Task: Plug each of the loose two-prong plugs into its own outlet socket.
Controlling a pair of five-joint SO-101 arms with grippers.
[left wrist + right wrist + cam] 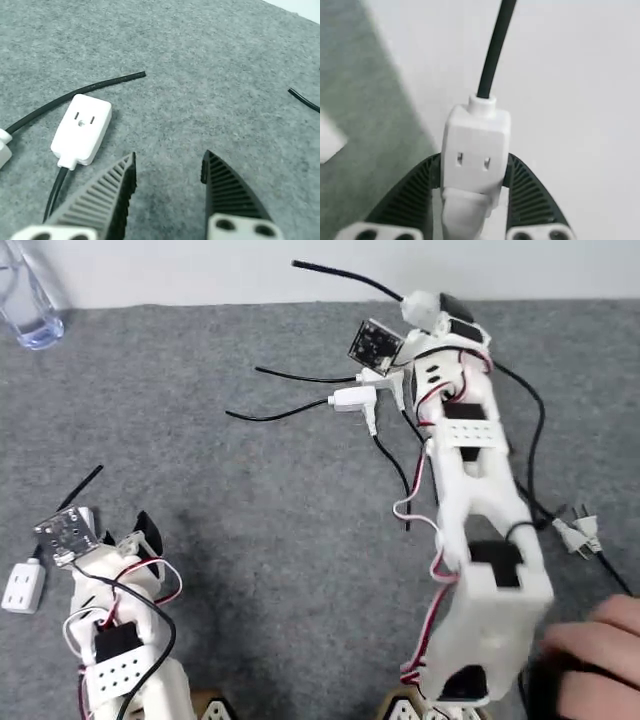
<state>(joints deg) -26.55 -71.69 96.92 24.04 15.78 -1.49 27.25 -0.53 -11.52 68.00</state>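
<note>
Going by what I see, the job is well under way. On the grey mat my right arm stretches to the far edge. Its right gripper is clamped around a white socket block, lifted off the mat with its black cord running away from the arm. The block's two slots face the wrist camera and look empty. A white piece sits just below it between the fingers, and I cannot tell what that is.

The left gripper hovers low over the mat, part open and holding nothing. Just beside it lies a second socket on its back, with nothing plugged in.

Two loose plugs lie well apart from both sockets, near the right arm's base. A white connector rests mid-mat beside the right arm, and it looks like a mated pair. By my reckoning, at least two joins are left to make.
</note>
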